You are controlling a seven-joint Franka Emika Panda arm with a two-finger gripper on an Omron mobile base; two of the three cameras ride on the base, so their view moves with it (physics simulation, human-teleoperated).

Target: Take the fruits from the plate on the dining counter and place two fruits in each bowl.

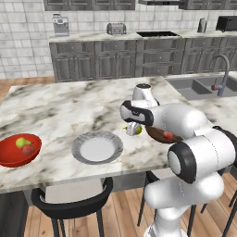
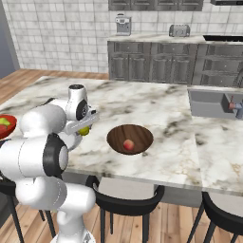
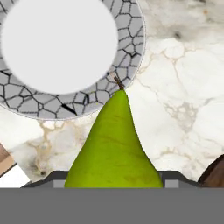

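— So, what have you got in your hand (image 1: 134,129) right now?

— A yellow-green pear (image 3: 115,146). My hand is closed on it low down, and its stem points away from me, toward the plate (image 3: 127,48). I hold it above the worktop (image 1: 60,109), just beyond the plate's rim and on the side toward the brown bowl (image 2: 129,138).

— And the plate itself?

— Bare; its white centre has nothing on it. The red bowl (image 1: 17,149), well away on the far side of the plate from me, already holds a pear and a red fruit. The brown bowl has one red fruit (image 2: 128,144) in it, so I judge this pear is the last one and belongs there.

— How would you carry it over well?

— I would keep the grip as it is, since a pear tapers and could slip if I loosen early. I would travel high enough to pass the brown bowl's rim, which lies just beside the plate, and stop over the bowl's middle, a little off the red fruit so I do not knock it.

— And the release?

— Low inside the bowl, then open. Dropped from high up, I think the pear could roll or bounce over that shallow rim.
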